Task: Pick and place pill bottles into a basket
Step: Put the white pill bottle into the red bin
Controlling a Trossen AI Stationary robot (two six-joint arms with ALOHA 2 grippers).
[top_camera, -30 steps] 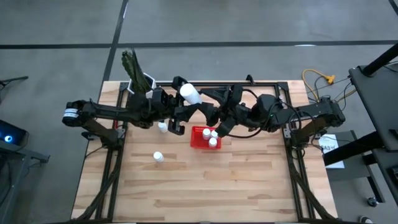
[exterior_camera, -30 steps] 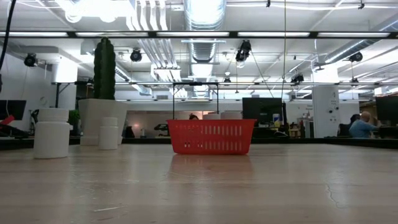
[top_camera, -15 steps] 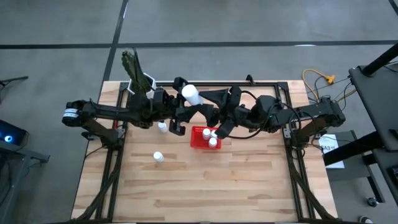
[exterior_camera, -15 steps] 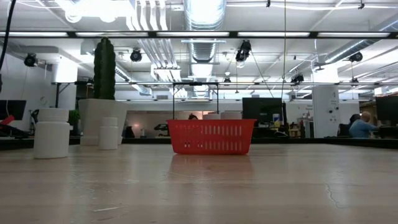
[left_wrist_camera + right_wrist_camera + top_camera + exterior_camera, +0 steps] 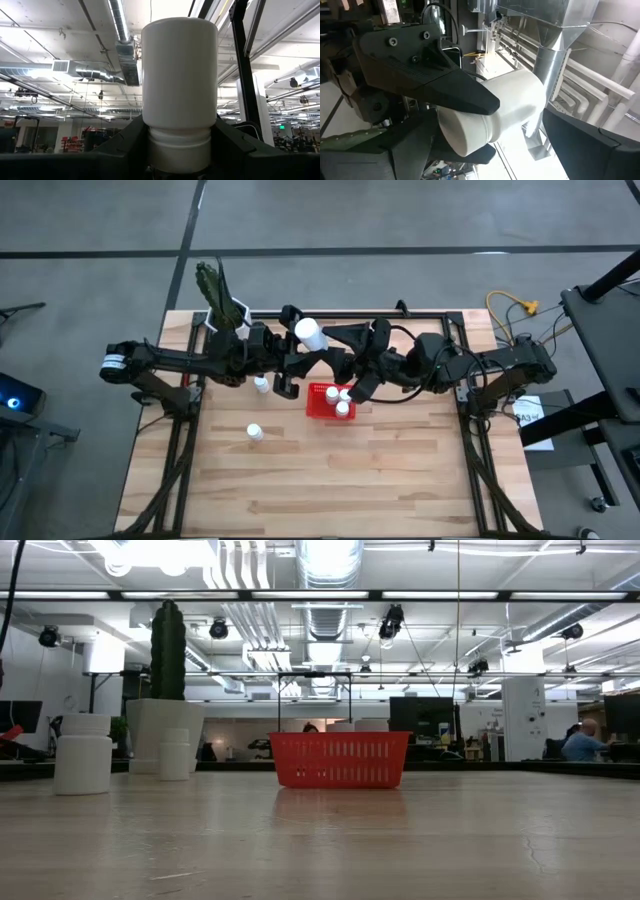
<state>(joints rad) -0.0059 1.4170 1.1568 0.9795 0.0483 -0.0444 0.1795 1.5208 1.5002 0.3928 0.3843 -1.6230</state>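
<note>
Wooden planks make up the tabletop, which sits on a grey floor. One pill bottle stands alone on the wood, well away from both sets of fingers. Another pill bottle stands just under the left arm. A cactus pot sits at the far left corner, behind that arm.

The left gripper is raised above the tabletop, just to the left of the red basket. Its fingers are clamped on the cap end of a held pill bottle, whose body points up.

The basket stands near the middle of the tabletop, and white bottles in the basket show inside it.

The right gripper hovers over the basket, close beside the held bottle. Its fingers are spread wide apart, one on each side of that bottle and not squeezing it.
</note>
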